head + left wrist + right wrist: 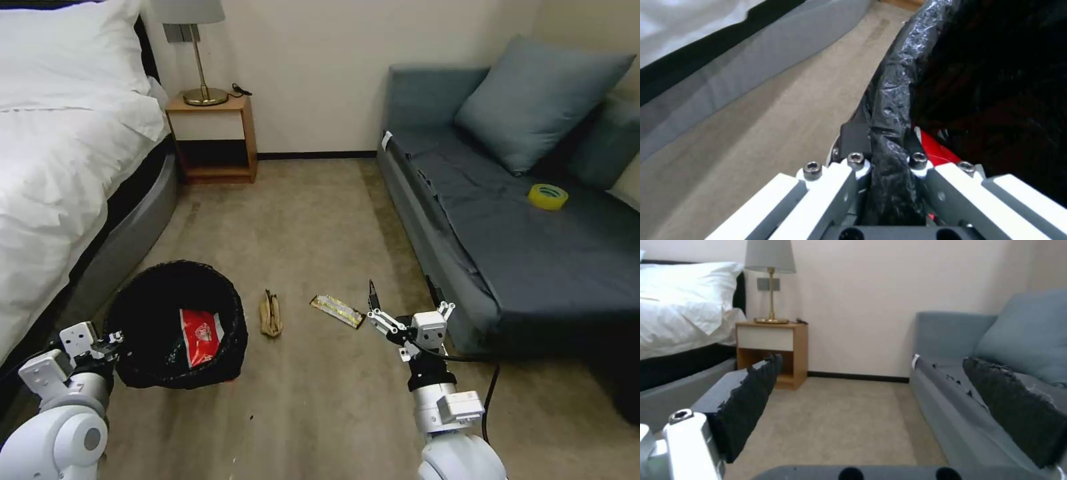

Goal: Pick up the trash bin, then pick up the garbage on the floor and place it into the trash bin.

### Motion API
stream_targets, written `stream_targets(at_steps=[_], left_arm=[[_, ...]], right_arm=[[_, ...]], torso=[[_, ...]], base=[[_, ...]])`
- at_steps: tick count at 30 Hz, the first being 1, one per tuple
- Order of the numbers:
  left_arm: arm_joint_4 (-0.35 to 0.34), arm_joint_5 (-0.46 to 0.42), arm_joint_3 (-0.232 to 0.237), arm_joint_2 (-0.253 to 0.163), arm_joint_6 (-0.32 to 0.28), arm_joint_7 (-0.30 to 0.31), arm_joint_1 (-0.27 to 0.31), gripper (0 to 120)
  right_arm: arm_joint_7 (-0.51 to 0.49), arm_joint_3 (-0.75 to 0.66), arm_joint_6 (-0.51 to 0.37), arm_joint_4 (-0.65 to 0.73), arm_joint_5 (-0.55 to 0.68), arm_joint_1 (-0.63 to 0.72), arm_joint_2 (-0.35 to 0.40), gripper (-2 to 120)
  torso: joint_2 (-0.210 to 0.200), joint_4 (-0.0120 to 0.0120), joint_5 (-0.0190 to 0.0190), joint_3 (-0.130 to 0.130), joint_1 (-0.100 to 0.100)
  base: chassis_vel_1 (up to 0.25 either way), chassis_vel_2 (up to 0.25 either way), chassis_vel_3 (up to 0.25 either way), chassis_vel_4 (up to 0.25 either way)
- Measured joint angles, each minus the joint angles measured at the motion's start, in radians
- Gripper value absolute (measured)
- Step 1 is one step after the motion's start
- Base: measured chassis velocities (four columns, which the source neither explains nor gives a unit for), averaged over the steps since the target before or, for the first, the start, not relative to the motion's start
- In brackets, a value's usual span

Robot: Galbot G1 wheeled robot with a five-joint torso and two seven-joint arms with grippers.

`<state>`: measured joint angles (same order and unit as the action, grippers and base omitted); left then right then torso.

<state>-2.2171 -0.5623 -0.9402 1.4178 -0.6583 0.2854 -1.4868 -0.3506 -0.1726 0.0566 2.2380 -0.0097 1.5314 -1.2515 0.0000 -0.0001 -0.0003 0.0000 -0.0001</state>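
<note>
Head view gives you the layout: the left gripper (115,338) is clamped on the left rim of the trash bin (175,323), with the bag pinched between its fingers (853,136). A red snack packet (200,335) lies inside the bin. The right gripper (373,308) hangs above the floor with its pads (751,396) spread apart and holding nothing. Just to its left lies the dark-and-yellow wrapper (337,310), and the crumpled paper bag (270,315) lies farther left, beside the bin. The sofa (520,260) edge stands close on the gripper's right, and the bed (60,173) flanks the bin's left side.
</note>
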Motion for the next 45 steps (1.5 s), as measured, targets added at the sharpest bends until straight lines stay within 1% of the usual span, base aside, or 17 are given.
stream_targets(at_steps=[16, 19, 21, 26, 31, 36, 37, 38, 40, 41, 43, 45], left_arm=[[-0.008, 0.002, 0.003, 0.011, 0.000, 0.001, -0.004, 3], [-0.010, 0.005, 0.006, 0.014, 0.000, 0.001, -0.004, 3], [-0.013, 0.006, 0.009, 0.017, 0.000, 0.000, -0.005, 3], [-0.013, 0.008, 0.012, 0.019, 0.000, 0.001, -0.002, 3], [-0.013, 0.013, 0.018, 0.024, 0.000, 0.001, -0.002, 3], [-0.013, 0.022, 0.028, 0.030, 0.000, -0.001, -0.001, 3], [-0.013, 0.024, 0.030, 0.030, 0.000, -0.002, -0.001, 3], [-0.015, 0.027, 0.032, 0.031, 0.000, -0.002, -0.002, 3], [-0.020, 0.033, 0.036, 0.033, 0.000, -0.003, -0.004, 3], [-0.020, 0.033, 0.036, 0.033, 0.000, -0.003, -0.004, 3], [-0.025, 0.038, 0.039, 0.037, 0.000, -0.004, -0.006, 3], [-0.029, 0.045, 0.042, 0.040, 0.001, -0.004, -0.010, 3]], right_arm=[[-0.001, 0.003, 0.003, -0.007, 0.005, -0.007, 0.005, 100], [-0.001, 0.005, 0.008, -0.012, 0.006, -0.011, 0.006, 100], [0.001, 0.008, 0.012, -0.016, 0.008, -0.017, 0.007, 100], [0.013, 0.010, 0.013, -0.024, 0.020, -0.035, 0.016, 100], [0.014, 0.019, 0.005, -0.036, 0.033, -0.052, 0.021, 100], [0.042, 0.033, -0.021, -0.085, 0.066, -0.116, 0.050, 100], [0.048, 0.039, -0.041, -0.106, 0.076, -0.143, 0.063, 100], [0.055, 0.052, -0.082, -0.131, 0.099, -0.178, 0.089, 100], [0.068, 0.097, -0.187, -0.178, 0.194, -0.259, 0.156, 100], [0.068, 0.097, -0.187, -0.178, 0.194, -0.259, 0.156, 100], [0.096, 0.149, -0.270, -0.240, 0.312, -0.350, 0.213, 100], [0.161, 0.196, -0.343, -0.311, 0.411, -0.430, 0.257, 100]], torso=[[0.000, 0.0002, 0.0005, 0.000, 0.000], [0.000, 0.0001, 0.0000, 0.000, 0.000], [0.000, 0.0000, 0.0005, 0.000, 0.000], [0.000, 0.0000, 0.0003, 0.000, 0.000], [0.000, 0.0000, 0.0003, 0.000, 0.000], [0.000, -0.0002, 0.0003, 0.000, 0.000], [0.000, 0.0000, 0.0003, 0.000, 0.000], [0.000, 0.0000, 0.0005, 0.000, 0.000], [0.000, 0.0000, 0.0004, 0.000, 0.000], [0.000, 0.0000, 0.0004, 0.000, 0.000], [0.000, 0.0002, 0.0006, 0.000, 0.000], [0.000, 0.0003, 0.0005, 0.000, 0.000]], base=[[-0.210, 0.211, 0.224, -0.201], [-0.198, 0.191, 0.208, -0.189], [-0.169, 0.165, 0.163, -0.175], [-0.101, 0.096, 0.076, -0.079], [0.032, -0.024, -0.030, 0.036], [0.000, 0.000, 0.000, 0.000], [0.000, 0.000, 0.000, 0.000], [0.000, 0.000, 0.000, 0.000], [0.000, 0.000, 0.000, 0.000], [0.000, 0.000, 0.000, 0.000], [0.000, 0.000, 0.000, 0.000], [0.000, 0.000, 0.000, 0.000]])
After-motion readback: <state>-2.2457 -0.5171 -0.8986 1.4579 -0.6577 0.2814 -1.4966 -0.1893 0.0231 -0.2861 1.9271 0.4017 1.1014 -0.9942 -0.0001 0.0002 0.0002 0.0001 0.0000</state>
